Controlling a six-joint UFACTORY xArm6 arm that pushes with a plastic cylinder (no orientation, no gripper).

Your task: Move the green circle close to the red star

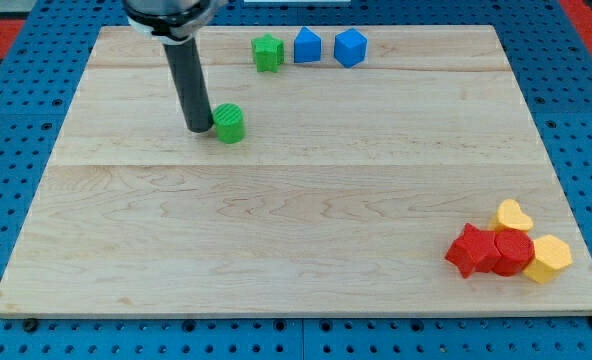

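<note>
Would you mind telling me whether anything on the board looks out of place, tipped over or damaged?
Nothing stands out. The green circle sits flat beside my tip, which is at its left. The red star sits in a tight cluster at the view's bottom right. All blocks look intact on the wooden board.

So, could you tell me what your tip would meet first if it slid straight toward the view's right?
My tip would meet the green circle at once; it sits right beside it, apparently touching.
</note>
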